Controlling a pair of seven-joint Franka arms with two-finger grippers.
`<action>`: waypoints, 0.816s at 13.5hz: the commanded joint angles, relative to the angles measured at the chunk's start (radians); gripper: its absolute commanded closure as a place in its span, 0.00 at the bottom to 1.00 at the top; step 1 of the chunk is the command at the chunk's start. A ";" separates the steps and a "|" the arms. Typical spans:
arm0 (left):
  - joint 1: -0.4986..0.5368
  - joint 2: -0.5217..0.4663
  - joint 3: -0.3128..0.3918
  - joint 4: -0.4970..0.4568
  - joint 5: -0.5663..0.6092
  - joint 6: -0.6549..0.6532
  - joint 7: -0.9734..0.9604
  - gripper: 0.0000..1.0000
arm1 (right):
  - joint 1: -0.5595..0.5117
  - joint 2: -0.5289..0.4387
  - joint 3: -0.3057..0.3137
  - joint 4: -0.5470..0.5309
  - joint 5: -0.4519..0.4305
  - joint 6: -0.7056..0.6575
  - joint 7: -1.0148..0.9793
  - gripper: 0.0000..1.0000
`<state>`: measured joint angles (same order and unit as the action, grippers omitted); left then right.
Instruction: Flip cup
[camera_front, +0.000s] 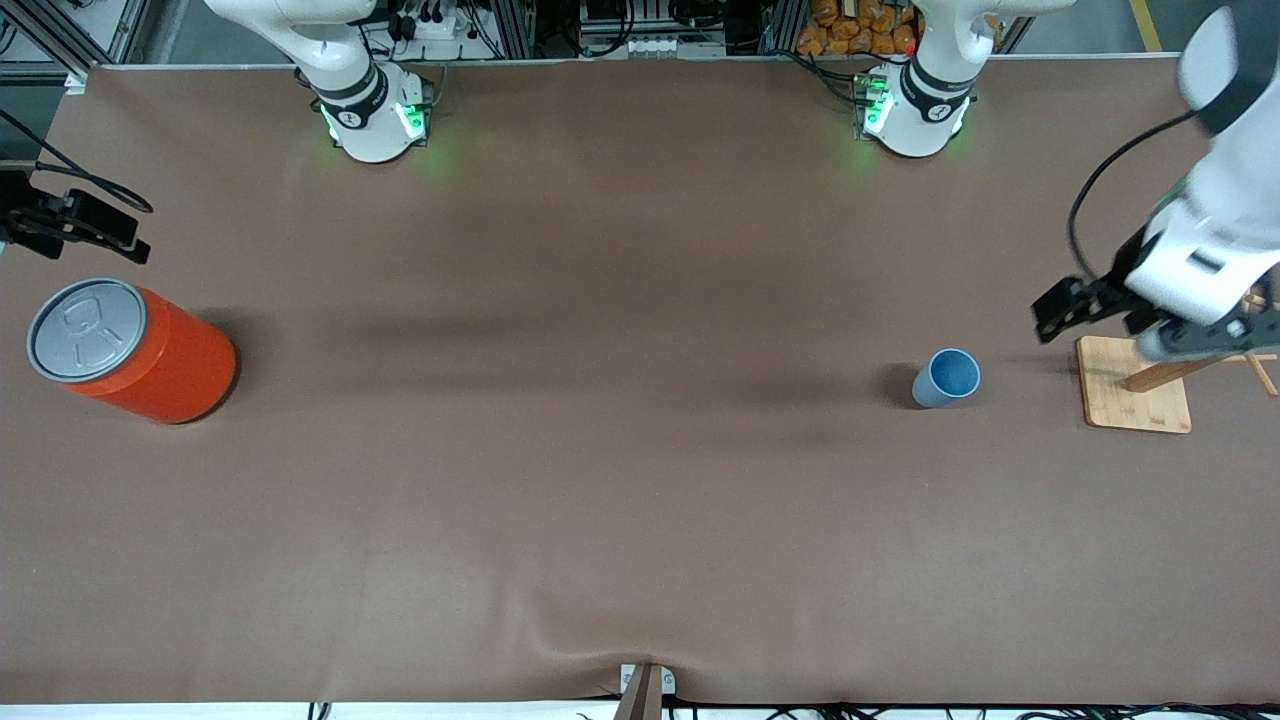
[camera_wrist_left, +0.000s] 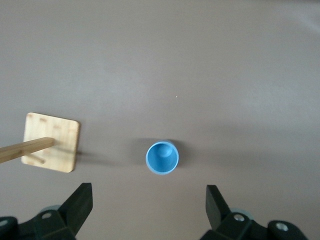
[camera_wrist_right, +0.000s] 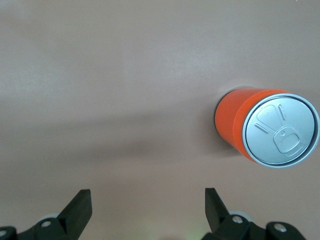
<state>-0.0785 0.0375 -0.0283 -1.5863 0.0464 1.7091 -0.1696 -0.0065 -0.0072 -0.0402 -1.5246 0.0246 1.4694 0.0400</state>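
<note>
Standing upright cup (camera_front: 946, 377), seemingly open table (camera_front: 600, 450) around, wooden stand (camera_front: 1135, 398) beside it

The small blue cup (camera_front: 946, 378) looks matt and smooth like plastic, the stand (camera_front: 1135, 398) is pale wood, and the orange can (camera_front: 132, 350) has a dull grey metal lid.

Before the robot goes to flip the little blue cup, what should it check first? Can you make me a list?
1. Cup standing with its mouth up: ok.
2. Left gripper open, holding nothing: ok.
3. Left gripper lined up over the cup: ok, it is high up over the cup.
4. Bare table around the cup for turning it: ok.
5. Right gripper open, waiting by the orange can at the table's other end: ok.
</note>
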 joint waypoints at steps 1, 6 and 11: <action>0.010 -0.070 0.039 0.017 -0.034 -0.065 0.073 0.00 | -0.001 0.009 -0.004 0.023 0.021 -0.014 0.003 0.00; 0.000 -0.071 0.068 0.086 -0.019 -0.134 0.077 0.00 | 0.000 0.009 -0.004 0.023 0.021 -0.014 0.003 0.00; 0.005 -0.073 0.123 0.072 -0.020 -0.178 0.203 0.00 | 0.000 0.009 -0.004 0.023 0.021 -0.015 0.003 0.00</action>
<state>-0.0743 -0.0441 0.0882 -1.5317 0.0321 1.5576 0.0108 -0.0064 -0.0072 -0.0402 -1.5244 0.0248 1.4694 0.0400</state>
